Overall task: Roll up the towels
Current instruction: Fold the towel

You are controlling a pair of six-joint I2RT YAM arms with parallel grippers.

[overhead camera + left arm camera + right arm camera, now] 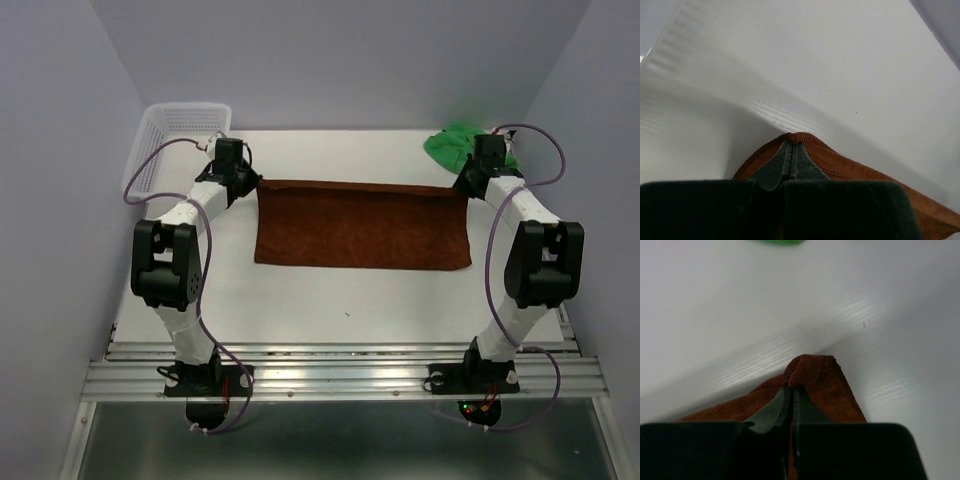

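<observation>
White mesh basket (pixel 180 135) comes first on your left, sitting at the far left corner of the table (pixel 350 300), just beyond your left arm. Your left gripper (pixel 250 183) is holding up the far left corner of the brown towel (pixel 362 225). Its wrist camera shows the jaws pressed together with that corner pinched between them, the cloth rising in a small peak past the fingertips (pixel 777 167). The brown towel lies spread across the middle of the table as a wide rectangle, its long side running left to right. Its far edge spans between your two grippers and its near edge rests on the white surface. Your right gripper (pixel 466 187) sits at the far right corner of the same towel. From its wrist camera you see those jaws likewise closed tight on the fabric, with a folded nub of brown cloth poking out beyond the tips. Further right and a little farther back, a crumpled green towel (pixel 455 145) lies heaped near the far right corner of the table, just behind your right wrist.
</observation>
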